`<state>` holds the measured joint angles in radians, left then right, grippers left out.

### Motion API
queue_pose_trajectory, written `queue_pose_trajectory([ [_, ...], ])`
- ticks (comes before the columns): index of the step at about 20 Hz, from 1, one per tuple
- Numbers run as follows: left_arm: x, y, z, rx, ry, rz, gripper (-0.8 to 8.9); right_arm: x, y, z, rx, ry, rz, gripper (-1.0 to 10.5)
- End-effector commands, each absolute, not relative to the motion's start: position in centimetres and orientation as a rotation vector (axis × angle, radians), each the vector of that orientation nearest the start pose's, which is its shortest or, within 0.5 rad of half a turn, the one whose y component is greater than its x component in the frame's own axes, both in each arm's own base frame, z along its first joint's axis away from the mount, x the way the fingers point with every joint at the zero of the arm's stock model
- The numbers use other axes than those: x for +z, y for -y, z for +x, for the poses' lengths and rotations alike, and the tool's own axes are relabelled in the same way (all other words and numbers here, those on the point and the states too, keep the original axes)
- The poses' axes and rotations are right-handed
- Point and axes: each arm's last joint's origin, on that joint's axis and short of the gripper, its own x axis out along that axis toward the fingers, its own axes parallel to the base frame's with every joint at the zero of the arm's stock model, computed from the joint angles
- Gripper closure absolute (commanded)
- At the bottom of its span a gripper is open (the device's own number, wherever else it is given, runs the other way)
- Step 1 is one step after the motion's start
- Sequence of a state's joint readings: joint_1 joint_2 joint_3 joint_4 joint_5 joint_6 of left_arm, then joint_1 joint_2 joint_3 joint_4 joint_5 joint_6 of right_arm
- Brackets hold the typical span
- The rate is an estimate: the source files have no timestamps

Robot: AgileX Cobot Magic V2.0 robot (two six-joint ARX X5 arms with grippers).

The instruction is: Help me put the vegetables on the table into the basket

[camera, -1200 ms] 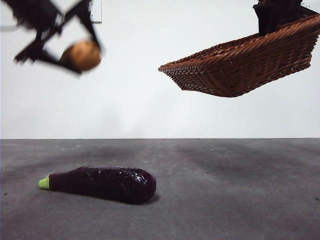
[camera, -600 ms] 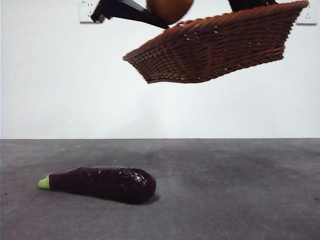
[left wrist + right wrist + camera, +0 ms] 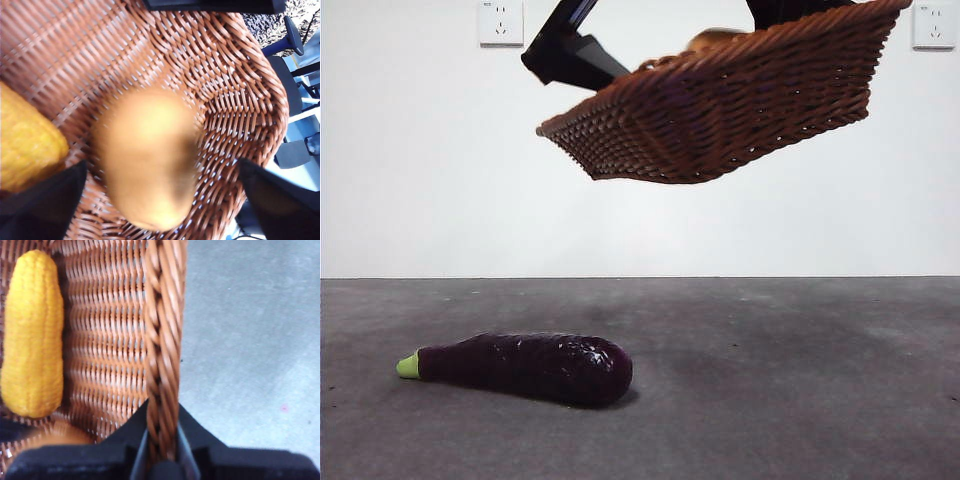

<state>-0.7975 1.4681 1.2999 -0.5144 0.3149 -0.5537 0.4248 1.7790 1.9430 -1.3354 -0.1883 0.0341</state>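
A: We see the right tool (image 3: 162, 460) clamped on the braided rim of the shallow reddish-brown woven wicker basket (image 3: 730, 100), one black jaw on each side of the rim. It holds the basket in the air, tilted, well above the dark grey matte worktop (image 3: 770, 400).

B: And the left tool (image 3: 160, 200)?

A: Its jaws stand wide apart, gripping nothing. It hangs over the basket's inside, with the oval tan-brown potato (image 3: 145, 160) blurred between the two jaws. We cannot tell whether the potato touches the weave.

B: What else is in the basket?

A: The yellow-orange corn piece (image 3: 32, 335) lies on the woven floor, just beside the potato.

B: And on the worktop?

A: The long glossy dark-purple eggplant (image 3: 525, 367) lies flat there, its green stem tip pointing away from the basket's side.
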Motion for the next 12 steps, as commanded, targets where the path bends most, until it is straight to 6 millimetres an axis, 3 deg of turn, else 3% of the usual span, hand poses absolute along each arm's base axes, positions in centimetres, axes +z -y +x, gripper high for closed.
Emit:
queue_pose_trajectory([
  [1,32.4,23.4,21.5,-0.852,-0.953,-0.291,2.16,37.1,-14.6,31.3,0.491,-1.19,-0.111,9.6],
  [5,34.1,21.8,19.8,-0.97,-0.868,-0.125,2.17,37.0,-13.4,31.8,0.436,-1.192,-0.109,9.6],
  [8,34.5,19.3,17.5,-1.097,-0.802,0.28,2.18,37.0,-11.2,32.5,0.391,-1.199,-0.093,9.6],
  [12,32.9,17.6,16.3,-1.163,-0.891,0.713,2.17,36.9,-8.2,33.3,0.327,-1.211,-0.065,9.6],
])
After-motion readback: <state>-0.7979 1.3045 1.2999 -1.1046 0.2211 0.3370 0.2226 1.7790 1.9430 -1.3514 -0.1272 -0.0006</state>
